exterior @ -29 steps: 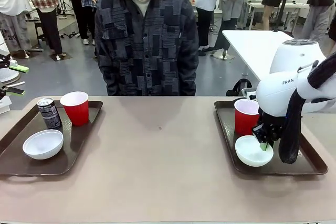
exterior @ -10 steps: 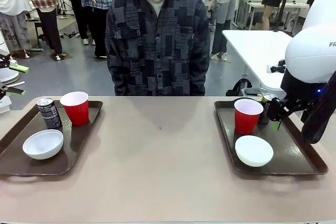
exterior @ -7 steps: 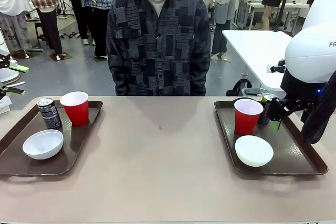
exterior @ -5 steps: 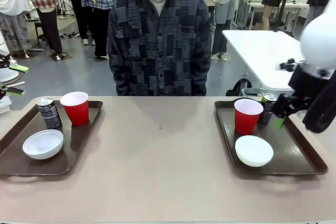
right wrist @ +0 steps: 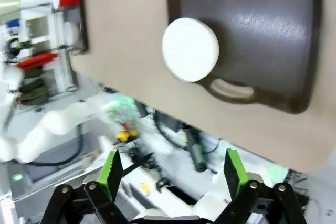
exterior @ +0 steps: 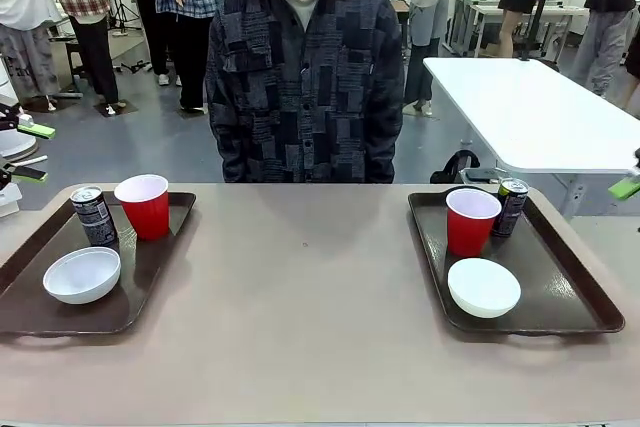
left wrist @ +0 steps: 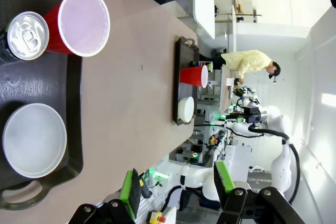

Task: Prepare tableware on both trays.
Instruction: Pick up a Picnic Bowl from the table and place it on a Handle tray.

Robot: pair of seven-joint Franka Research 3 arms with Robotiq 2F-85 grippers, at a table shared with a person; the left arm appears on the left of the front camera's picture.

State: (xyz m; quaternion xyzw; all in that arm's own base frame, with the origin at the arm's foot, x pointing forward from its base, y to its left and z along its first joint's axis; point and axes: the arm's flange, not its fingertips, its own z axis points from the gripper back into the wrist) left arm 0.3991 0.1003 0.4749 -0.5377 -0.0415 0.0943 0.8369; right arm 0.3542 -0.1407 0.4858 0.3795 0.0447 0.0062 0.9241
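The left tray [exterior: 150,257] holds a dark can [exterior: 95,215], a red cup [exterior: 145,205] and a white bowl [exterior: 82,275]. The right tray [exterior: 560,277] holds a red cup [exterior: 471,221], a can [exterior: 510,206] behind it and a bowl [exterior: 484,287]. My left gripper [left wrist: 176,187] is open and holds nothing, off the left tray's [left wrist: 74,129] outer end, looking over its can [left wrist: 23,38], cup [left wrist: 81,22] and bowl [left wrist: 34,140]. My right gripper [right wrist: 172,171] is open and holds nothing, well off the right tray [right wrist: 262,35] and its bowl [right wrist: 190,49]. One of its green pads [exterior: 625,187] shows at the picture's right edge.
A person in a dark patterned shirt [exterior: 300,77] stands at the table's far side, hands out of sight. The beige table [exterior: 300,297] lies bare between the trays. A white table [exterior: 520,107] stands behind at the right, and other people walk farther back.
My right gripper has pulled away to the right, almost out of the front view. The left arm has not moved.
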